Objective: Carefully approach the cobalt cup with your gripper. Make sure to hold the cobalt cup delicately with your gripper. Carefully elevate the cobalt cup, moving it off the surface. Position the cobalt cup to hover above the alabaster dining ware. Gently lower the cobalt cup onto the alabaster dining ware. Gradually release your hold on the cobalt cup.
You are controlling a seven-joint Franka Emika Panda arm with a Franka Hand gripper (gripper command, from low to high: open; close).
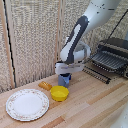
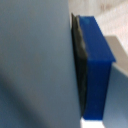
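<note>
The cobalt cup (image 1: 64, 79) is a small blue cup behind the yellow bowl, at or just above the wooden table; I cannot tell whether it touches. My gripper (image 1: 64, 74) comes down onto it from above, its pale block right over the cup. In the wrist view the cup's blue-grey wall (image 2: 35, 60) fills most of the picture, and one blue finger (image 2: 97, 60) presses its dark pad (image 2: 80, 65) against that wall. The other finger is hidden. The white plate with a brownish rim (image 1: 27, 104) lies at the exterior view's front left, apart from the cup.
A yellow bowl (image 1: 59, 93) stands just in front of the cup. A small orange object (image 1: 45, 85) lies between the cup and the plate. A dark metal rack appliance (image 1: 111, 57) stands at the exterior view's right. A wood-framed woven screen stands behind the table.
</note>
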